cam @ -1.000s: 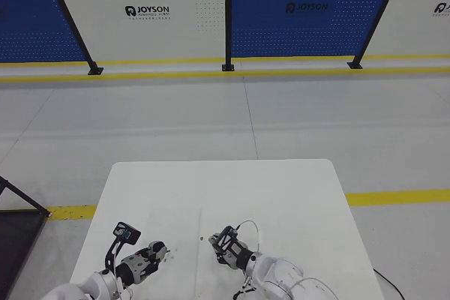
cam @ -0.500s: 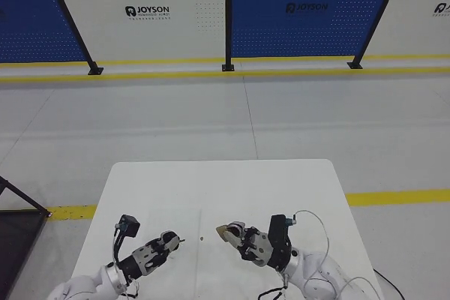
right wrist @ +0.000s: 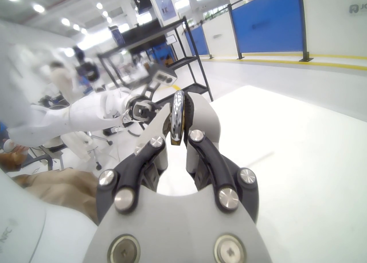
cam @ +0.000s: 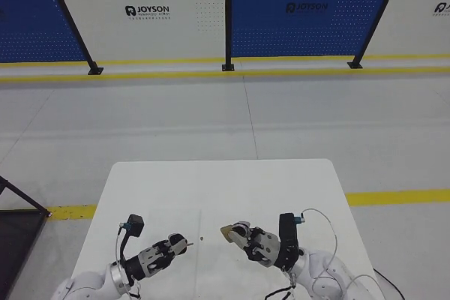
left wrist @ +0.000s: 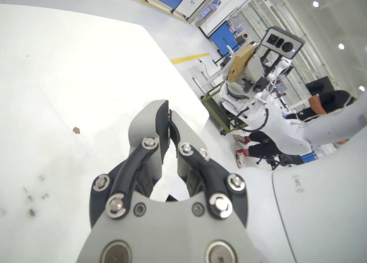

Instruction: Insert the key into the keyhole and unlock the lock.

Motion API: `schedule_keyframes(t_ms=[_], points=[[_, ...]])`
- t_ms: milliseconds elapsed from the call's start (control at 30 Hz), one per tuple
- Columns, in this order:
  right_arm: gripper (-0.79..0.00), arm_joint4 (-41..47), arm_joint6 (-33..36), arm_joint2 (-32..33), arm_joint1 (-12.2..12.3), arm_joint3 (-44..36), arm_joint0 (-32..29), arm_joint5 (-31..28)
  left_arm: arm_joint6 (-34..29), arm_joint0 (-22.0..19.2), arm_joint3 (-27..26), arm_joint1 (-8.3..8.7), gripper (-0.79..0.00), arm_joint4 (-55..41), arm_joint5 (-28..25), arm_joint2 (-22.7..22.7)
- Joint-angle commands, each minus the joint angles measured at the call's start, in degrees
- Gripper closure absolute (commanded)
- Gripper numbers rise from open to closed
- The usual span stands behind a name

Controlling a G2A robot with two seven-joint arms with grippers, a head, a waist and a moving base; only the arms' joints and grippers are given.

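Lock [left wrist: 239,64] pinched in right gripper [right wrist: 178,109] | left gripper [left wrist: 169,116] pressed together, key too small to tell | grippers apart, key not in yet

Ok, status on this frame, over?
Left gripper shut, key too small to tell. Right gripper shut on padlock, brass body toward left gripper. Open gap between them, not inserted.
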Motion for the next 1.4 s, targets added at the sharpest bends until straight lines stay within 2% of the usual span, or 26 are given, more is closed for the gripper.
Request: schedule_keyframes(t_ms=[0, 167, 267, 467, 700, 1000, 1367], points=[[0.0, 0.0, 0.0, 0.0, 0.0, 0.0, 0.0, 0.0, 0.0, 0.0, 0.0, 0.0, 0.0, 0.0, 0.0, 0.0], [0.0, 3.6, 0.9, -2.3, -0.4, 1.4, 1.1, 2.2, 2.1, -0.4, 0.0, -0.13, 0.0, -0.8, 0.2, 1.7], [0.0, 7.6, -0.6, -5.2, -1.1, 3.3, 3.0, 3.5, 4.5, -0.2, 1.4, -0.26, 0.0, -4.9, -3.4, 4.0], [0.0, 17.0, -2.7, -10.4, -2.3, 7.0, 5.6, 1.3, 10.0, -1.1, 4.7, -0.56, 0.0, -11.7, -11.4, 7.1], [0.0, 22.7, -3.2, -12.8, -3.0, 9.8, 7.3, -0.3, 16.6, -2.4, 6.7, -1.25, 0.0, -11.2, -16.5, 10.4], [0.0, 20.5, -4.1, -12.8, -3.1, 9.4, 6.6, -0.1, 21.1, -3.4, 7.1, -1.83, 0.0, -6.0, -16.2, 12.7], [0.0, 17.6, -5.3, -13.7, -3.5, 9.2, 6.3, 1.2, 22.5, -4.9, 7.8, -1.78, 0.0, -5.2, -15.6, 14.1]])
